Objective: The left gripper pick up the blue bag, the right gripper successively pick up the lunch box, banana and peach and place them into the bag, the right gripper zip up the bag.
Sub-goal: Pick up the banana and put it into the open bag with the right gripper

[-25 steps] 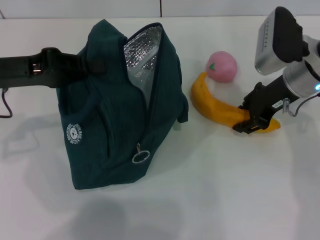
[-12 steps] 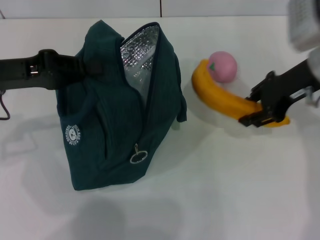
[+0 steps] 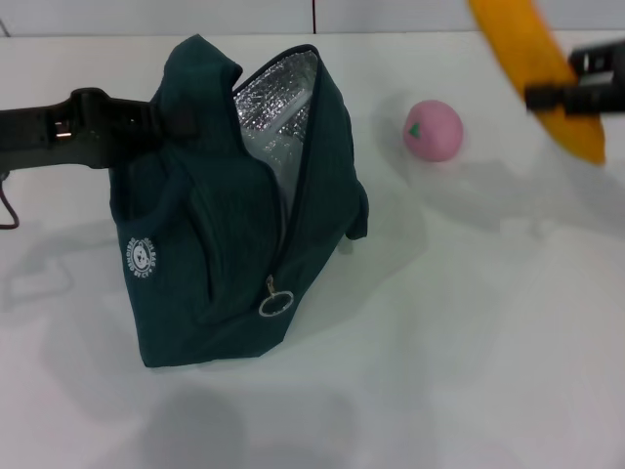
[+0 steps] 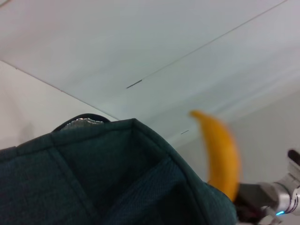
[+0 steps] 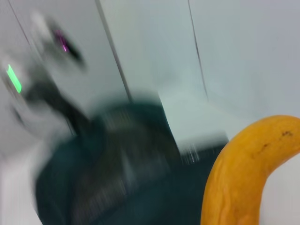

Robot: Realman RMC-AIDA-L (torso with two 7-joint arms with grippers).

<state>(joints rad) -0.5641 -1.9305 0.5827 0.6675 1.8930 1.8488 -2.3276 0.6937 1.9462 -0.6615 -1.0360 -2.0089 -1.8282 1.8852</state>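
Observation:
The blue bag [image 3: 229,210] stands on the white table, its top open and its silver foil lining showing. My left gripper [image 3: 161,125] comes in from the left and is shut on the bag's upper left edge, holding it up. My right gripper [image 3: 576,83] is at the upper right, shut on the banana [image 3: 537,73], which hangs high above the table. The banana also shows in the left wrist view [image 4: 220,157] and the right wrist view [image 5: 243,173]. The peach [image 3: 434,130] lies on the table right of the bag. The lunch box is out of view.
The bag's zipper ring pull [image 3: 273,304] hangs at its front. The white table [image 3: 459,342] stretches in front of and right of the bag. A wall with a dark seam [image 3: 313,15] stands behind the table.
My right gripper has lifted the banana off the table, up and to the right, away from the peach. The bag and left gripper have barely moved.

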